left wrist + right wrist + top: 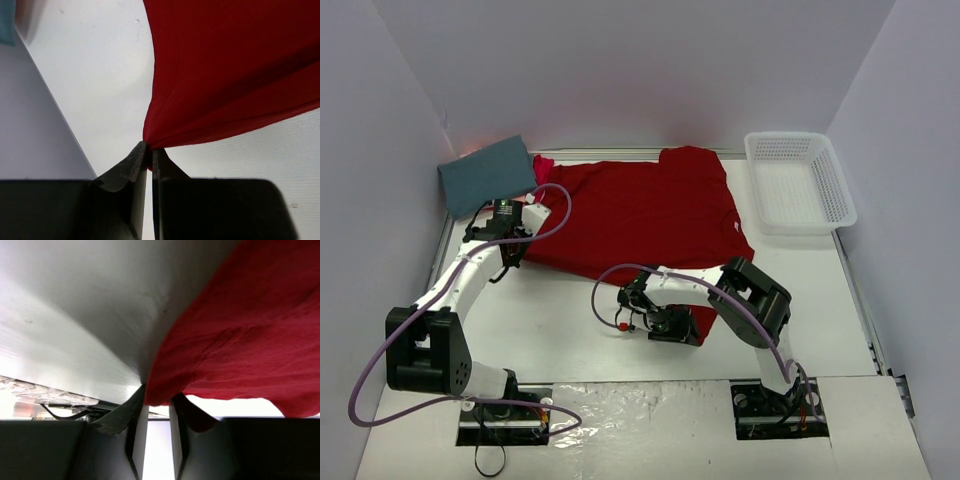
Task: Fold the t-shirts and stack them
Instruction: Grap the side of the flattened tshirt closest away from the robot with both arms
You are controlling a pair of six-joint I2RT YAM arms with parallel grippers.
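1. The white desk [580, 320] fills the floor of the scene, with the two arm bases at its near edge.
2. Biggest thing on it is the deep red t-shirt [640, 210]. It is spread mostly flat across the middle of the desk, one sleeve reaching towards the back and its near hem running at a slant from left down to right.
3. Over at the far right corner sits the white mesh basket [790, 195], just beside the red shirt's right sleeve. From above it looks apart from the cloth.
4. At the far left corner lies the slate-teal t-shirt [485, 175], folded into a flat rectangle close to the side wall.
5. The left claw [518, 245] is at the red shirt's left edge. Its wrist view shows the fingers pressed together on a corner of that red cloth, with the fabric fanning out from the pinch in broad, loose folds above the desk.
6. The right claw [680, 326] is at the near right part of the hem. On its own camera a fold of red cloth sits between the two fingers, which stand close on either side of it, gripping the shirt.
7. Smallest of all is a sliver of the pinkish-red t-shirt [542, 166], peeking out between the teal shirt and the red one.
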